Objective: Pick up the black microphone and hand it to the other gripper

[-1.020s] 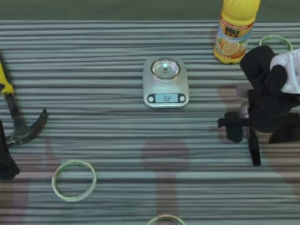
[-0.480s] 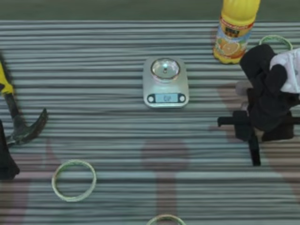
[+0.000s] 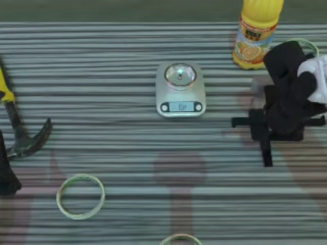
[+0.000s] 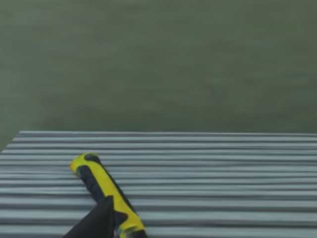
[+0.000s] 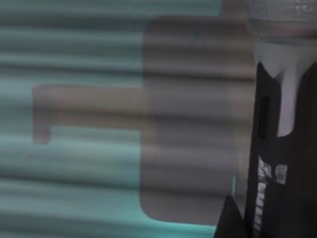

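Currently lifted: black microphone (image 3: 266, 150) pinched in the right gripper (image 3: 278, 133), slim handle protruding below the fingers and toward the near table edge, shadow on the cloth offset from the body, which suggests clearance from the table. Grey mesh head (image 5: 285, 17) seen close against the right wrist camera, above a white collar and a black handle with small white print. Pick-up judged complete; transfer outstanding. Left gripper (image 3: 6, 176) parked at the far left table edge, well apart from the right gripper, only a dark fingertip (image 4: 96, 223) in its wrist view; finger spread cannot be told. Remaining: carry toward centre, bring the left arm in, pass over, release.

Materials noted: striped grey table (image 3: 102, 76), ribbed look. Silver scale (image 3: 180, 90) left of the right gripper, rounded metal body, round pan, small display. Orange juice bottle (image 3: 254, 33) just beyond the gripper, glossy plastic. Hammer (image 3: 20, 130) beside the left gripper, yellow-and-black grip, dark steel claw. Pale green rings (image 3: 80, 196) thin, flat.
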`<state>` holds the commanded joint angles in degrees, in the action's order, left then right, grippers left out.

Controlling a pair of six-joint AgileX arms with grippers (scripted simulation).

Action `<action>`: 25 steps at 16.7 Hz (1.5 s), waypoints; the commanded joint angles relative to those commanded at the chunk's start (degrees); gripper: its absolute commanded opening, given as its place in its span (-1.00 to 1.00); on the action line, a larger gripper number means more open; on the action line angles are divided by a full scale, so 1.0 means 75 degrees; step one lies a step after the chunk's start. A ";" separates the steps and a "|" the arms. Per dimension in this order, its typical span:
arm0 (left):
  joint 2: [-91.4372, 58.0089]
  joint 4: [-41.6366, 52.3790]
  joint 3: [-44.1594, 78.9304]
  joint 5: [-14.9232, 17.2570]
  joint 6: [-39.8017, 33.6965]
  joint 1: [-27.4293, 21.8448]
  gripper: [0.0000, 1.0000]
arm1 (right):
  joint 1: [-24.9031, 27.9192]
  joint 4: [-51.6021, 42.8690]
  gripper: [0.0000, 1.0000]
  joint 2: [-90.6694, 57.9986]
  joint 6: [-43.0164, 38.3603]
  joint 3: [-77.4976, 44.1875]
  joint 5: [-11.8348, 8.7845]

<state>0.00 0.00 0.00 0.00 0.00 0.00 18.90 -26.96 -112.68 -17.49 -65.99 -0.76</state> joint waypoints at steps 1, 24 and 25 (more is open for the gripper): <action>0.0000 0.0000 0.0000 0.0000 0.0000 0.0000 1.00 | -0.0002 0.0474 -1.00 0.0076 0.0099 0.0101 -0.0167; 0.0000 0.0000 0.0000 0.0000 0.0000 0.0000 1.00 | -0.0093 1.0007 -1.00 0.2609 0.2174 0.2735 -0.3366; 0.0000 0.0000 0.0000 0.0000 0.0000 0.0000 1.00 | 0.0005 0.9980 -1.00 0.2643 0.2172 0.2723 -0.3266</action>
<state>0.00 0.00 0.00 0.00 0.00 0.00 18.94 47.89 -92.86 -1.20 -45.57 -25.26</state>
